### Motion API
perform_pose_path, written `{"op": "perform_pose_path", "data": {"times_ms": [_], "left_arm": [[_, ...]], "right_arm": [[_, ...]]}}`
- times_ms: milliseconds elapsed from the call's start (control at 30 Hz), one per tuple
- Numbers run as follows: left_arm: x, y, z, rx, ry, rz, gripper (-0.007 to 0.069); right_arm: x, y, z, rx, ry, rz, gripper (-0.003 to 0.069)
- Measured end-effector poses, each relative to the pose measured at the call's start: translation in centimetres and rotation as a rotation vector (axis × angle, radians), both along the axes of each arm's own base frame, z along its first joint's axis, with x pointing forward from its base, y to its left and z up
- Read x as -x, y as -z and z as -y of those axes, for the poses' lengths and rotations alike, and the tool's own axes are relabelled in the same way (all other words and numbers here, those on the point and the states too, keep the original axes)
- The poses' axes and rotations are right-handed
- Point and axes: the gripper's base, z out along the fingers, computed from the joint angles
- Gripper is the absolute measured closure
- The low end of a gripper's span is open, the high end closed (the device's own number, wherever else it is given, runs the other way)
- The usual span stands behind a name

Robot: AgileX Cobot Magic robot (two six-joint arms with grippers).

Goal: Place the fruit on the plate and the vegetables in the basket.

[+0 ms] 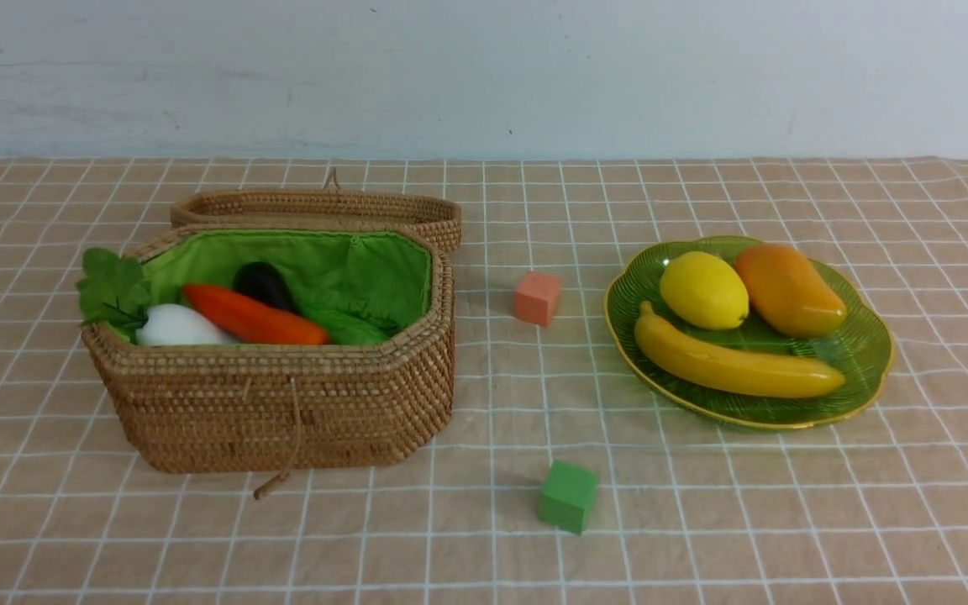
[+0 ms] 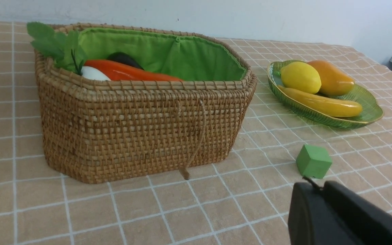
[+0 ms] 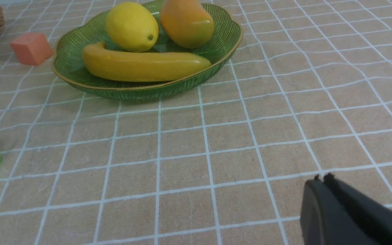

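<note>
The banana (image 1: 736, 366), lemon (image 1: 704, 290) and mango (image 1: 788, 290) lie on the green plate (image 1: 866, 349) at the right. The white radish (image 1: 175, 327), orange-red carrot (image 1: 253, 318), dark eggplant (image 1: 264, 284) and green gourd (image 1: 348, 328) lie inside the wicker basket (image 1: 282, 403) at the left. Only a bit of the left gripper shows in the front view, at the bottom left corner. My left gripper (image 2: 319, 185) is shut and empty, well above the cloth on the near side of the basket. My right gripper (image 3: 322, 178) is shut and empty, on the near side of the plate (image 3: 80, 78).
An orange cube (image 1: 537, 297) sits between basket and plate. A green cube (image 1: 568, 496) sits on the cloth nearer me. The basket's lid (image 1: 324, 206) lies open behind it. A cord loop (image 1: 292, 445) hangs down the basket's front. A checked cloth covers the table.
</note>
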Motion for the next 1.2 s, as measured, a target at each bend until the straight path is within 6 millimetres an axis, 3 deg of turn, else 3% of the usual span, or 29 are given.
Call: {"op": "perform_pose_path", "data": {"times_ms": [200,300,500,633,1200], "left_arm": [[-0.2,-0.9,-0.2,0.077,-0.218,0.149,0.0615],[-0.6,0.0,-0.2,0.087,-0.317,0.185,0.0638],[-1.7,5.1,-0.3,0.067,-0.388,0.063,0.0638],[-1.3,7.7,-0.1,0.006,-0.373,-0.173,0.0638],[-1.3,7.8,-0.1,0.073,-0.388,-0.200,0.0638]], "right_arm": [[0.0,0.0,0.0,0.000,0.000,0.000,0.0654],[0.0,0.0,0.0,0.000,0.000,0.000,0.0652],[0.0,0.0,0.0,0.000,0.000,0.000,0.0646],[0.0,0.0,0.0,0.000,0.000,0.001,0.0642],[0.0,0.0,0.0,0.000,0.000,0.000,0.0624]]}}
